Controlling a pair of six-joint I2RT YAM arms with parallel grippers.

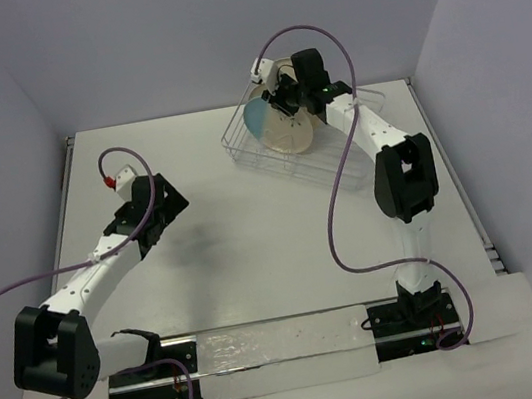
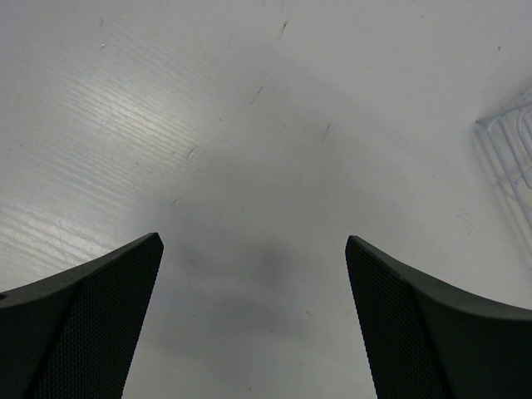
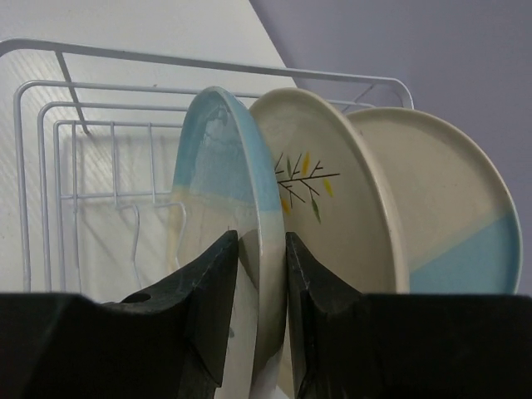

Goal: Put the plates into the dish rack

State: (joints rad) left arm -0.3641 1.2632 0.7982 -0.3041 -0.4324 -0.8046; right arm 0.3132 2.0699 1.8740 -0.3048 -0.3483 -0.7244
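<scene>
White table (image 1: 254,252): dish rack (image 1: 270,163) at one o'clock holds three plates (image 3: 332,191) upright. Right gripper (image 3: 262,241) sits narrow astride the front blue-and-cream plate (image 3: 220,158); grip unclear. Left gripper (image 2: 253,241) is wide and empty at nine o'clock. Loading looks nearly done.

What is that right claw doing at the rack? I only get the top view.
Observer: The right gripper straddles the rim of the upright front plate; whether it pinches, I cannot tell.
Operator: How many plates are there?
Observer: Three in the rack: that one, a sprig plate and a rear plate.
Operator: And the left claw?
Observer: The left gripper is wide open over the table, holding nothing.
</scene>
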